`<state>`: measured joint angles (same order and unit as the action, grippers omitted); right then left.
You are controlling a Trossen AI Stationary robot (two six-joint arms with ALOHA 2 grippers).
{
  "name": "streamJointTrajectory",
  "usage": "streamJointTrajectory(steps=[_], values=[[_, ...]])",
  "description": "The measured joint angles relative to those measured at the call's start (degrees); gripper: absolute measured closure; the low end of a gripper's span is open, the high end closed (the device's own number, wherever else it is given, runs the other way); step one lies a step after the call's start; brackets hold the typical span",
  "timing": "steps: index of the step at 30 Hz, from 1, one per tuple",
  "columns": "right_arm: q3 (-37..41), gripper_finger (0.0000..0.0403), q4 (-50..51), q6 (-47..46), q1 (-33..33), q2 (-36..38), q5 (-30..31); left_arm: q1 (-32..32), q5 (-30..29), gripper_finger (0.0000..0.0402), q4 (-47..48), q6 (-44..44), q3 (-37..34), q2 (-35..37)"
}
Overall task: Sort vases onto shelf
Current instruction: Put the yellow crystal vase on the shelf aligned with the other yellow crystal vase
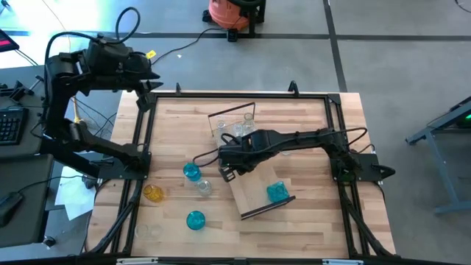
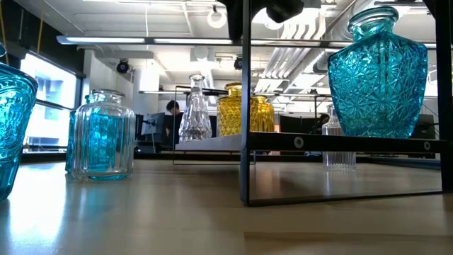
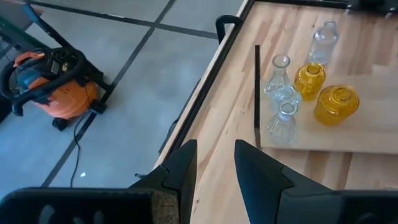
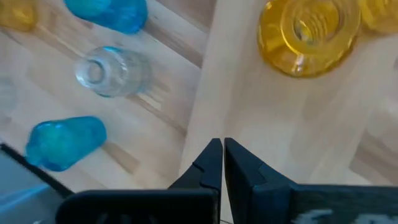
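two arms show over the bench [image 1: 309,221]. the right claw [image 4: 222,155] hangs above the shelf [image 1: 254,184], its fingers pinched together on nothing, with bare plank beneath them. the shelf lies slanted across the middle of the bench, a dark frame rim at each short end. at its near end stands a cut-glass blue vase [image 1: 277,192]; at its far end a cluster of clear vases [image 1: 237,129] sits beside two amber vases [image 3: 326,93], which the right arm hides from above. just past the right claw's fingertips one amber vase [image 4: 308,28] stands on the plank.

off the shelf, on the bench to its left, lie a blue vase [image 1: 191,171], a clear vase [image 1: 204,187], an amber-yellow vase [image 1: 153,193] and another blue vase [image 1: 195,219]; something pale and glassy near the front left corner may be one more, though it is too faint to be sure.

the left claw [image 3: 214,158] is raised beyond the bench's far left corner, fingers slightly parted and holding nothing. an orange shop vacuum [image 1: 234,13] stands on the floor behind.
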<state>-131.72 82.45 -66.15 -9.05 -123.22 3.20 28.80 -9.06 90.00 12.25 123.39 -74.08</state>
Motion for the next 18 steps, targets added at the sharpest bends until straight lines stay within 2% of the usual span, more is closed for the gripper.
streamJointTrajectory(steps=[6,18], values=[[6.6,0.0403,-0.9,-2.3,-0.4,0.0,-3.9,-0.1,2.1,0.0300,0.0,0.1,0.0,0.1],[15.6,0.0403,-7.3,1.9,2.9,-0.1,-4.3,-0.1,2.1,0.0300,-1.6,1.8,0.0,0.0]])
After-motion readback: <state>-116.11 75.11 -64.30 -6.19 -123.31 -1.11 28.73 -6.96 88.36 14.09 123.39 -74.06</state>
